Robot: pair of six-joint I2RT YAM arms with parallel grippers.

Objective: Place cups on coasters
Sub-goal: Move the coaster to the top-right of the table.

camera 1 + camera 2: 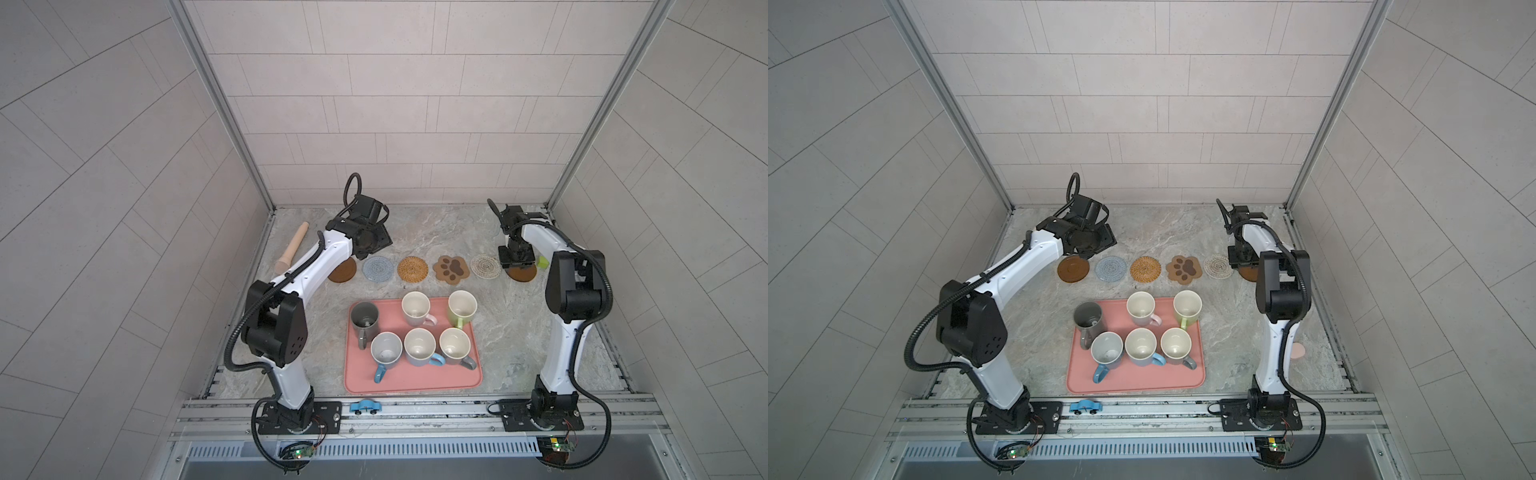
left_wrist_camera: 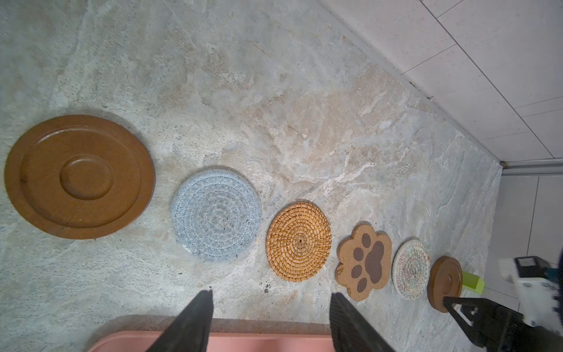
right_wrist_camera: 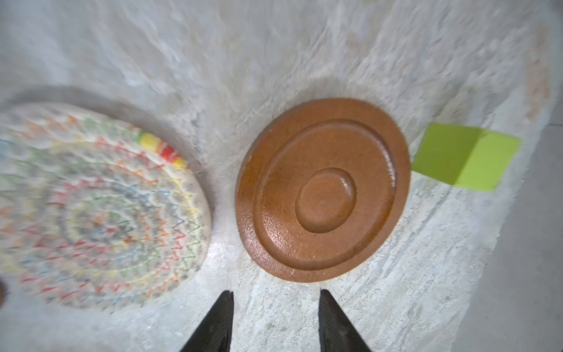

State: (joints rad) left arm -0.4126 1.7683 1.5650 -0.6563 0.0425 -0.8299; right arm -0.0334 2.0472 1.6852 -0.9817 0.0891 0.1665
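Note:
Several cups stand upright on the pink tray (image 1: 415,382): a tall dark grey one (image 1: 364,318), a pink-handled one (image 1: 416,308), a green one (image 1: 461,307) and others in front. Beyond the tray the coasters lie in a row, from a brown disc (image 1: 345,272) through a grey-blue round (image 1: 378,269), a rattan round (image 1: 412,269), a paw (image 1: 451,269) and a cream woven round (image 1: 485,265) to a second brown disc (image 1: 523,273). My left gripper (image 2: 271,297) hangs open above the tray's far edge. My right gripper (image 3: 275,294) is open just short of the second brown disc (image 3: 323,189). Neither holds anything.
A wooden pestle-like stick (image 1: 292,249) lies at the far left by the wall. A green block (image 1: 541,261) sits just beyond the right brown disc. A blue toy car (image 1: 365,406) rests on the front rail. A small pink disc (image 1: 1298,351) lies behind the right arm.

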